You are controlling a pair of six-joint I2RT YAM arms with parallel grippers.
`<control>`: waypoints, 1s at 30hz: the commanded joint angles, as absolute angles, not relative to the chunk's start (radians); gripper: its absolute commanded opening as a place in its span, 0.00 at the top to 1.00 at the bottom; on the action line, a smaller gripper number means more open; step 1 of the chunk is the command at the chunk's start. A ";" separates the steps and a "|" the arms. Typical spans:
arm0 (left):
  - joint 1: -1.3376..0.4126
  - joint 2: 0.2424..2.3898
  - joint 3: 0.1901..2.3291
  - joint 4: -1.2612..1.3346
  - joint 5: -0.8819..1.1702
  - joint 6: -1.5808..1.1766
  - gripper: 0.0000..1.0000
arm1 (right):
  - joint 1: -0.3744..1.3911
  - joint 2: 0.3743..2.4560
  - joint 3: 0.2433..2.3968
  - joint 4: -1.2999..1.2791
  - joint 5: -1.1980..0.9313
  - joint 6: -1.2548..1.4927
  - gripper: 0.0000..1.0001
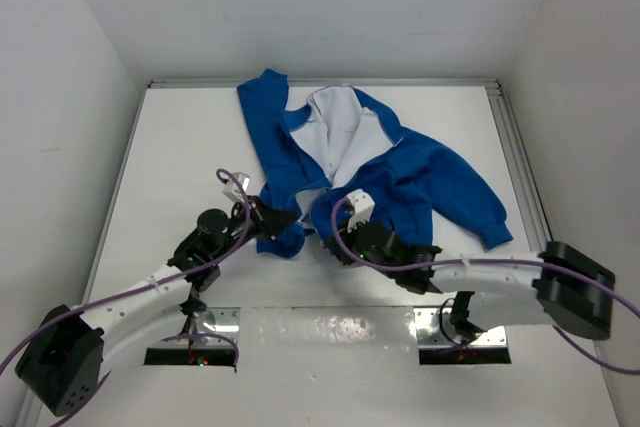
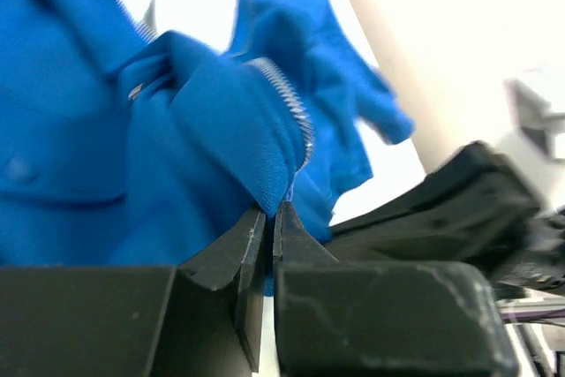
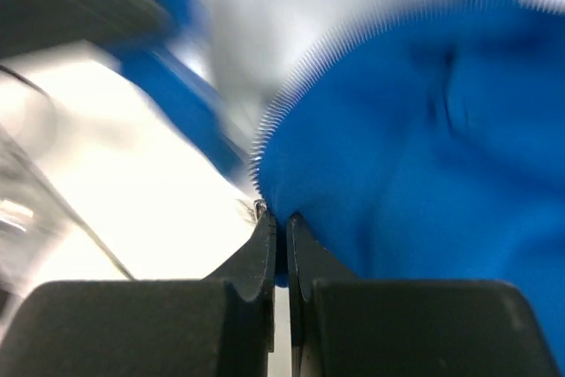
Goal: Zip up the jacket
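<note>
- White table (image 1: 180,147), white walls all round, and the jacket (image 1: 420,177) sprawls across the far middle of it: front open, white lining (image 1: 335,132) showing, hem toward me, collar away.
- My left gripper (image 1: 278,219) is clamped on the bottom corner of the left front panel. From the left wrist view the tips are pinched tight on blue fabric, just below the zipper teeth (image 2: 296,112).
- My right gripper (image 1: 332,244) is clenched on the bottom corner of the other panel. Same deal, with the teeth curling up right above the tips.
- What matters now: the zip line runs pretty much straight away from both grippers, hem near, collar far. The two bottom ends sit side by side with a small gap between them.
- My guess is those ends have to meet before anything slides up. Neither arm is really nearer, since both are already at the hem.
- Can't spot the slider in any view, so no idea which side has it.
</note>
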State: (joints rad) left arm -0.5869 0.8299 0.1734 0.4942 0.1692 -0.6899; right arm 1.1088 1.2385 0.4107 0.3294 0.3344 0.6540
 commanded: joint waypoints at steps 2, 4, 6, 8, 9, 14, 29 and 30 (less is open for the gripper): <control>-0.572 0.782 0.281 0.546 0.212 -0.721 1.00 | 1.111 1.042 0.365 0.690 0.325 0.525 1.00; -0.571 0.775 0.310 0.554 0.221 -0.727 1.00 | 1.111 1.003 0.345 0.753 0.314 0.534 1.00; -0.571 0.769 0.307 0.569 0.230 -0.735 1.00 | 1.111 1.028 0.348 0.772 0.299 0.535 1.00; -0.571 0.773 0.304 0.606 0.245 -0.750 1.00 | 1.111 1.077 0.376 0.733 0.307 0.557 1.00; -0.572 0.778 0.307 0.610 0.261 -0.753 1.00 | 1.111 1.084 0.370 0.777 0.296 0.584 1.00; -0.572 0.756 0.292 0.606 0.279 -0.761 1.00 | 1.109 1.092 0.299 0.966 0.279 0.649 1.00; -0.572 0.753 0.284 0.575 0.333 -0.805 1.00 | 1.111 1.111 0.248 1.195 0.324 0.618 1.00; -0.572 0.755 0.285 0.578 0.342 -0.811 1.00 | 1.111 1.118 0.253 1.196 0.325 0.612 1.00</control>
State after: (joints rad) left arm -0.5869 0.7547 0.2749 0.5247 0.2928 -0.7895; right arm 1.1080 1.1091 0.2310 1.0698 0.3233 0.6342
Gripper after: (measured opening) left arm 0.028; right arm 0.011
